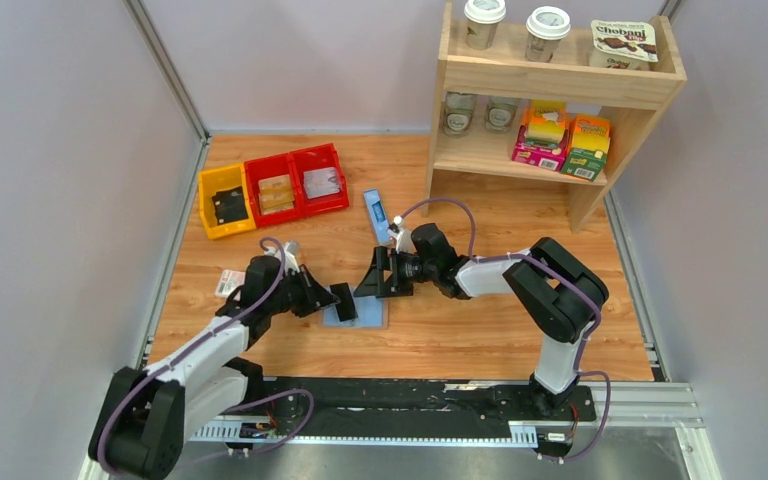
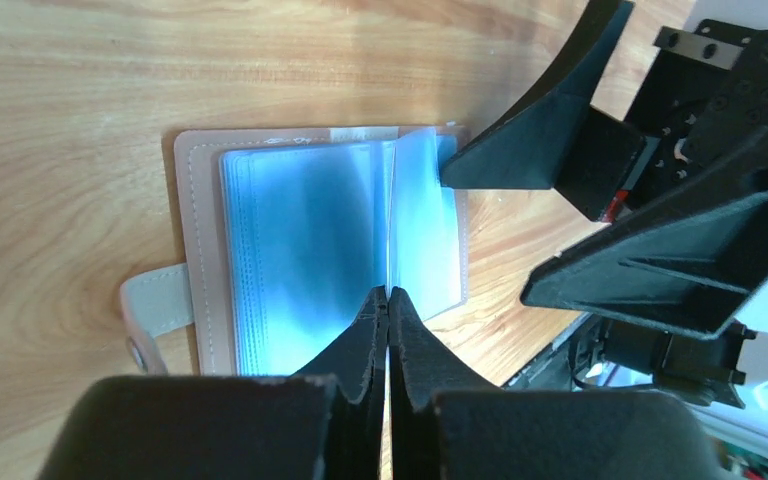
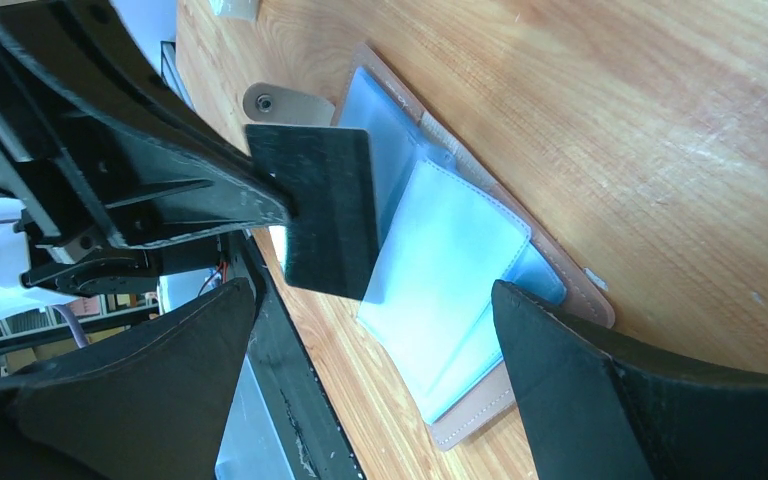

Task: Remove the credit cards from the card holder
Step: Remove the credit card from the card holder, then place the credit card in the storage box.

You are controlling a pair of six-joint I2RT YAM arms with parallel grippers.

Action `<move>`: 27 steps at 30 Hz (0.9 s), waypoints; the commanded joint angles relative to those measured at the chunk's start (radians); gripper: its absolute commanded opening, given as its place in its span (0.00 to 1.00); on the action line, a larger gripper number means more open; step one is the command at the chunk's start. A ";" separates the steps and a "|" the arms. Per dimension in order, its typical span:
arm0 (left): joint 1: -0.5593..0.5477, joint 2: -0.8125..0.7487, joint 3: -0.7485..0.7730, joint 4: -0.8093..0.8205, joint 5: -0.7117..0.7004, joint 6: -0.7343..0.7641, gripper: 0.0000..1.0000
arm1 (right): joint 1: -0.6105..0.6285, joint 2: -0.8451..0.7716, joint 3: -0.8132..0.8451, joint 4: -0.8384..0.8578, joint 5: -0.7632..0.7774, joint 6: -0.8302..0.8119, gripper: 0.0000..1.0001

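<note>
The left gripper is seen pinched shut on a black credit card, gripped by one edge and held tilted just above the card holder. The card's lower corner overlaps a clear sleeve; whether it is fully out of the sleeve cannot be told. The card holder is laid open, pale blue lining up, near the middle of the counter's near edge, its snap tab curled up at the end. The right gripper is spread wide over the holder, one finger lowered to the holder's edge.
</note>
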 commanded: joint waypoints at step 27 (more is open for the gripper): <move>0.016 -0.016 0.592 -0.162 -1.032 1.128 0.00 | -0.013 0.044 0.105 -0.336 0.052 -0.272 1.00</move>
